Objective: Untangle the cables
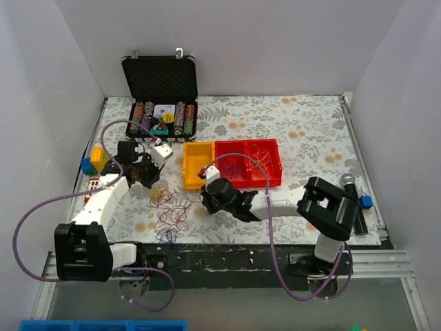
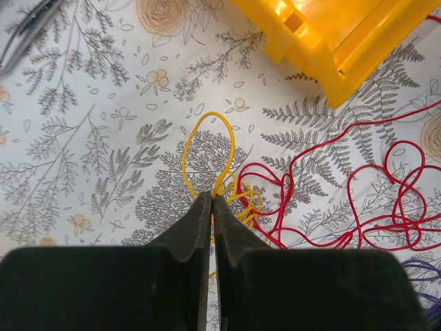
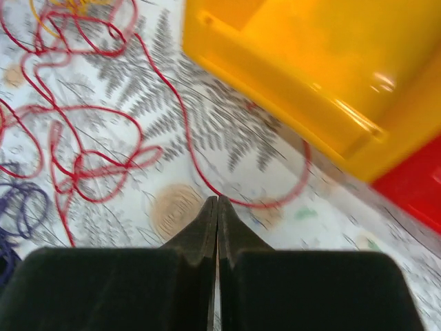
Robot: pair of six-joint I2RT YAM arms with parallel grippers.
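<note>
Left arm reaches forward from its base. The left gripper (image 2: 211, 200) sits to the left of the yellow bin (image 1: 195, 164), jaws pressed flat together on a yellow strand of the cables (image 2: 238, 198). Right arm stretches low and leftward. The right gripper (image 3: 218, 200) lies just on the near side of the bin, jaws pressed together.

- The cables (image 1: 169, 215), thin wiry strands in red, yellow and purple, lie in a loose, flat tangle on the flowered table, near its front edge.
- A yellow loop (image 2: 210, 113) stands out from the tangle as a narrow teardrop, its two ends meeting at the closed tips of the left gripper (image 2: 211, 200).
- Red strands (image 3: 86, 162) sprawl in wide overlapping curls just beside it, one long strand trailing away on its own.
- Purple strands (image 2: 417, 264) curl in small loops at the tangle's near edge.
</note>
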